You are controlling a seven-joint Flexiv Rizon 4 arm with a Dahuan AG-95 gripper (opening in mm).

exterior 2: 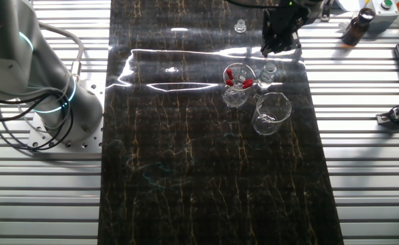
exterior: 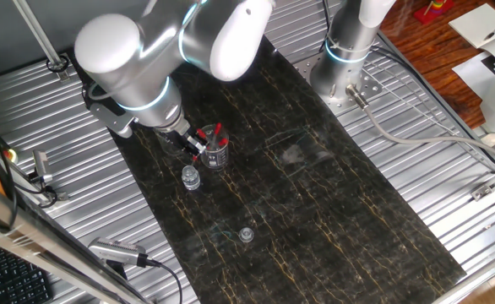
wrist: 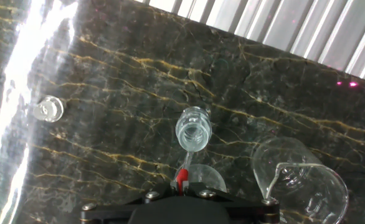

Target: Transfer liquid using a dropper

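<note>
My gripper (wrist: 182,182) is shut on the red bulb of a dropper (wrist: 183,177), whose clear stem points down toward the open clear vial (wrist: 193,129). In one fixed view the gripper (exterior: 197,149) hangs between the vial (exterior: 191,179) and a small glass beaker (exterior: 217,155) that holds other red-bulbed droppers (exterior: 217,132). In the other fixed view the gripper (exterior 2: 276,45) is just beyond the vial (exterior 2: 267,73), with the dropper beaker (exterior 2: 235,87) beside it. The held dropper's tip is hard to make out.
An empty clear spouted beaker (exterior 2: 271,113) stands near the vial and also shows in the hand view (wrist: 302,182). The vial's small clear cap (wrist: 48,109) lies apart on the dark marble mat (exterior: 332,211). Ribbed metal table on both sides.
</note>
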